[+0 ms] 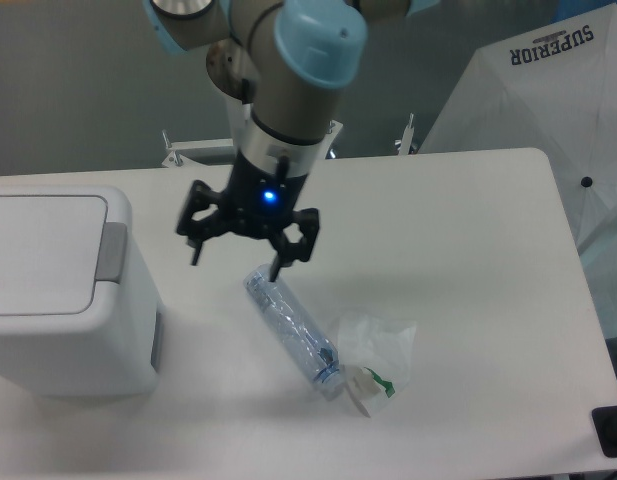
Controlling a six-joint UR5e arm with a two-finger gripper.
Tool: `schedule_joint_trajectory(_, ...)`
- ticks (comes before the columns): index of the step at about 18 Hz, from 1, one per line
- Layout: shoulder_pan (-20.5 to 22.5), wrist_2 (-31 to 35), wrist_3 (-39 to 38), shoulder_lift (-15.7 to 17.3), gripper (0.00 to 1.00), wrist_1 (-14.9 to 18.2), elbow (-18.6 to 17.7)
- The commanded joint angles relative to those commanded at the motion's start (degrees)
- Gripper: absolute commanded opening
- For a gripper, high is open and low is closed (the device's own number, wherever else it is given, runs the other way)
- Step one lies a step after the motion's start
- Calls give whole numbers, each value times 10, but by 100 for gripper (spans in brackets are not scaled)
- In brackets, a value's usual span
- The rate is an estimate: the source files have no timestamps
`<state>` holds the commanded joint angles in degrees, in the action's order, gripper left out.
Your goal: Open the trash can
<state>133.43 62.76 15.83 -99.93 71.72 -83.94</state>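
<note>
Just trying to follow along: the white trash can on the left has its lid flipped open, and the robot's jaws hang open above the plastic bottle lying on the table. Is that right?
Not quite. The trash can has its lid shut flat, not flipped open, as the camera view shows. The rest holds: the gripper hangs with its jaws open over the plastic bottle lying on the table.

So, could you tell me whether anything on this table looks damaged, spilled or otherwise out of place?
Yes: a crushed clear plastic bottle lies on its side, slanted across the white table, with crumpled clear plastic wrap at its lower end. The large boxy white trash can stands upright with its lid shut. The open two-finger gripper hangs above the bottle.
</note>
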Motion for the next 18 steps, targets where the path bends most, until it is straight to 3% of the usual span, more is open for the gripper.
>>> schedule_joint_trajectory(10,-32,-16,-6,10,100,-13,-32)
schedule_joint_trajectory(18,-33,-12,-4,9,100,-15,-32)
